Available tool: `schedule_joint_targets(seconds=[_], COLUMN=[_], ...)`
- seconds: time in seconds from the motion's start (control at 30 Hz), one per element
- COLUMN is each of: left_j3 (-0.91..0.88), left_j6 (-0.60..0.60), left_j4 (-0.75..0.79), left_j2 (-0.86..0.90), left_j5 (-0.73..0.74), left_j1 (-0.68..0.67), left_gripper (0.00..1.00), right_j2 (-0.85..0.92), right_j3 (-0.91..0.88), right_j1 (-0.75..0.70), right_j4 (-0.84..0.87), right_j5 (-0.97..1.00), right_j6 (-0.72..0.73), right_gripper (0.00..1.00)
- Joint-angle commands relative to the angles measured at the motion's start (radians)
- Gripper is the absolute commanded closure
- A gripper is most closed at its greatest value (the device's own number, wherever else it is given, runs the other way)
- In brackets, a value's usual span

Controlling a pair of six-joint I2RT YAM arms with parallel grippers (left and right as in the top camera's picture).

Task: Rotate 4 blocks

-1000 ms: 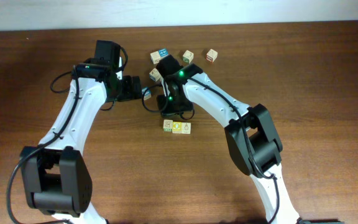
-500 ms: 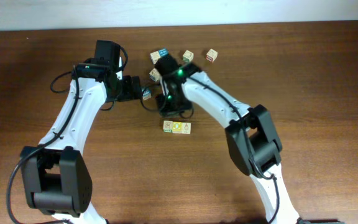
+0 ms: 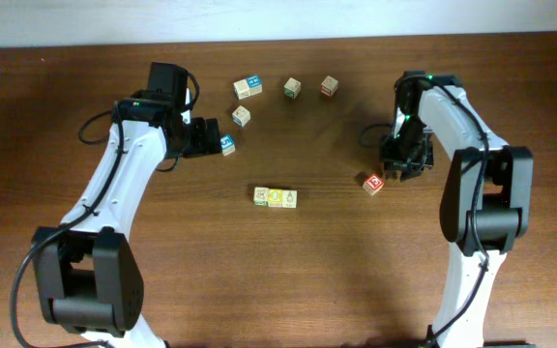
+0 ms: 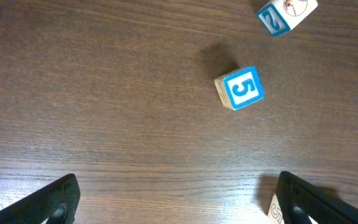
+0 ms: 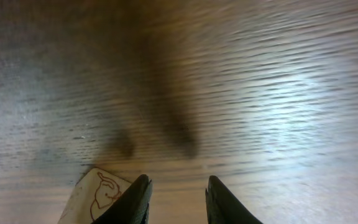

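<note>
Right claw [image 5: 178, 199]: narrowly parted with nothing between the jaws, low over the bare counter [image 3: 511, 261] at the right of the overhead view.
Left claw [image 4: 176, 196]: spread wide and empty, at the upper left-centre of the overhead view.
Red block [image 3: 373, 183]: on the counter just beside the right claw, to its lower left in the overhead view. In the right wrist view only its corner shows, at the lower left edge, outside the jaw gap and close by the left-hand finger.
Deciding relation: the red block lies off to one side of the right claw, not between its jaws. Any grasp would first need the claw to shift toward that lower-left corner. As a cube it has no long axis, but it appears to sit cornerwise to the counter's edge.
Nearer arm: the right arm, clearly; the left claw is well apart from the red block.
Row of three blocks [image 3: 277, 197]: side by side and touching, at the centre of the overhead view, between the two arms.
Blue cube [image 4: 241, 88]: on the counter ahead of the left claw, upper right of centre in the left wrist view, outside the jaws.
Corner block [image 4: 286, 14]: at the top right of the left wrist view, apart from the blue cube.
Writing: the blue cube reads "5" in a blue frame. The corner block has a blue-framed "2" or "S", I cannot tell which, beside a dial-like drawing. The red block shows a red outline drawing on one face and a red-framed character, which I cannot read for certain, on top.
Brands: none visible.
</note>
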Motion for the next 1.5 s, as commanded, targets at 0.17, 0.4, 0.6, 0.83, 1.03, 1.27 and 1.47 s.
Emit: schedule_joint_targets(seconds=[0.17, 0.4, 0.6, 0.83, 1.03, 1.27, 1.47], left_j3=[0.013, 0.013, 0.013, 0.013, 0.013, 0.013, 0.013], left_j6=[-0.006, -0.006, -0.006, -0.006, -0.006, -0.006, -0.006], left_j4=[0.001, 0.001, 0.001, 0.001, 0.001, 0.001, 0.001], left_j2=[0.011, 0.011, 0.011, 0.011, 0.011, 0.011, 0.011], left_j5=[0.004, 0.004, 0.004, 0.004, 0.004, 0.004, 0.004], left_j1=[0.0, 0.0, 0.0, 0.0, 0.0, 0.0, 0.0], left_gripper=[0.01, 0.01, 0.01, 0.01, 0.01, 0.01, 0.01], right_j2=[-0.008, -0.028, -0.133, -0.133, -0.132, -0.132, -0.132], right_j3=[-0.032, 0.006, -0.004, -0.204, -0.204, -0.204, -0.204], right_j1=[0.16, 0.259, 0.175, 0.211, 0.373, 0.405, 0.42], right_j4=[-0.001, -0.029, -0.125, -0.026, 0.083, 0.109, 0.039], right_j5=[-0.051, -0.114, -0.079, -0.163, -0.185, -0.221, -0.245], right_j6=[-0.044, -0.014, 0.006, 0.02, 0.127, 0.17, 0.143], right_gripper=[0.74, 0.81, 0.8, 0.87, 0.86, 0.86, 0.85])
